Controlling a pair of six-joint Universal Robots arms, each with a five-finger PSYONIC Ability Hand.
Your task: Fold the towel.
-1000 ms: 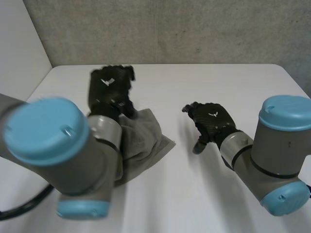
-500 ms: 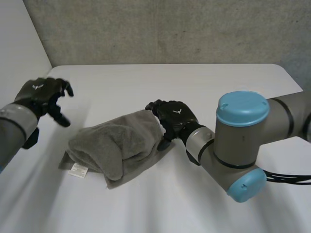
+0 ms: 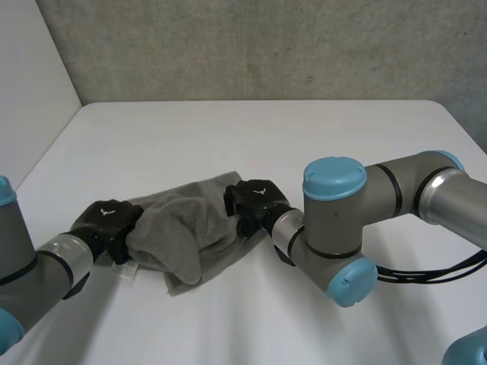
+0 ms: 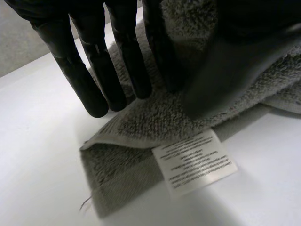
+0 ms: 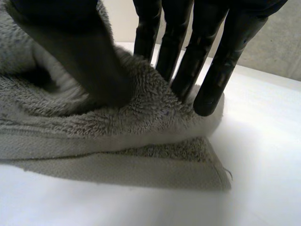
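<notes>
Where the towel (image 3: 183,232) lies: on the white desk (image 3: 304,137), lower left of centre in the head view, a grey bunched heap with a flat flap at its lower edge.
Left robot hand (image 3: 110,220): at the towel's left end, closed to a narrow pinch. In its wrist view the straight fingers (image 4: 89,84) come down on the cloth near a corner, the thumb lies across the pile beside them, and towel rises between the two.
Label (image 4: 195,162): white, printed, lying flat on the desk just below that corner, next to the left fingertips.
Right robot hand (image 3: 255,199): at the towel's right end, also narrow and holding cloth. In its wrist view the thumb (image 5: 89,56) presses into the near side of a thick fold, and the fingers (image 5: 211,70) stand on the far side, so the fold is nipped between them.
Towel edge at right hand: a hemmed layer lies flat on the desk under the pinched fold.
Change over half a second: the left robot hand was raised, spread and well apart from the towel at the frame's left edge; it is now down on the left end. The right robot hand only touched the right edge then; it now sits further left, over the cloth.
Towel change: narrower and more heaped.
</notes>
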